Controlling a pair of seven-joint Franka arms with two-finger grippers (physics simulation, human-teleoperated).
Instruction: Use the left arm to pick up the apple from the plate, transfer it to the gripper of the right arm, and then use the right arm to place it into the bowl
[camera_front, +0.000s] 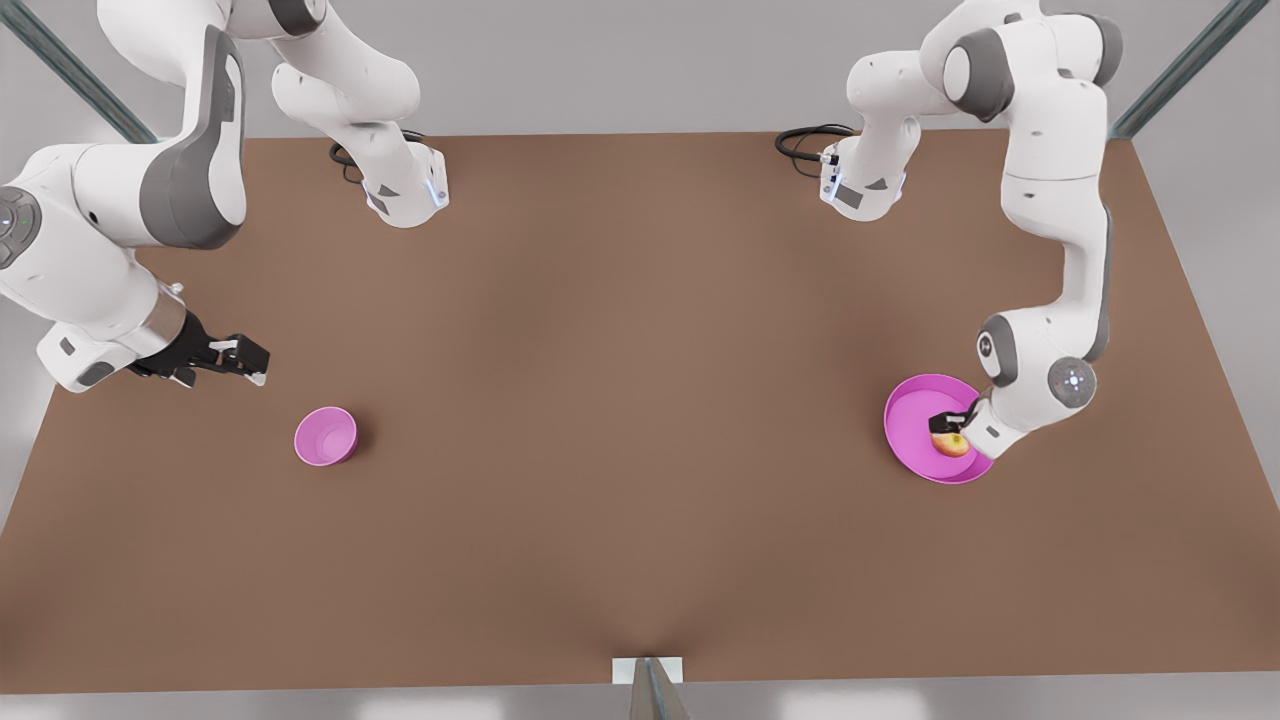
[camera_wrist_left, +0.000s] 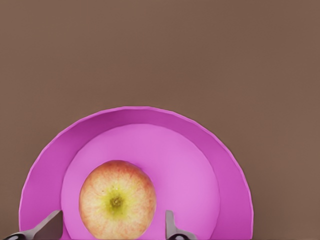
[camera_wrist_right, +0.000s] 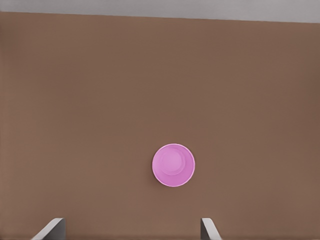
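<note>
The yellow-red apple (camera_front: 951, 444) lies in the wide pink plate (camera_front: 912, 420) at the front view's right. My left gripper (camera_front: 948, 428) hangs low over it, open, with a fingertip on either side of the apple (camera_wrist_left: 117, 200) and a small gap to each. In the left wrist view the plate (camera_wrist_left: 150, 116) surrounds the apple. The small deep pink bowl (camera_front: 325, 436) stands at the front view's left. My right gripper (camera_front: 245, 360) hovers above the table beside and behind the bowl, open and holding nothing; its wrist view shows the bowl (camera_wrist_right: 173, 165) ahead of its fingertips (camera_wrist_right: 55, 227).
The brown table (camera_front: 640, 400) spreads wide between bowl and plate. Both arm bases (camera_front: 405, 190) stand at the far edge with black cables. A metal post (camera_front: 655, 690) rises at the near edge's middle.
</note>
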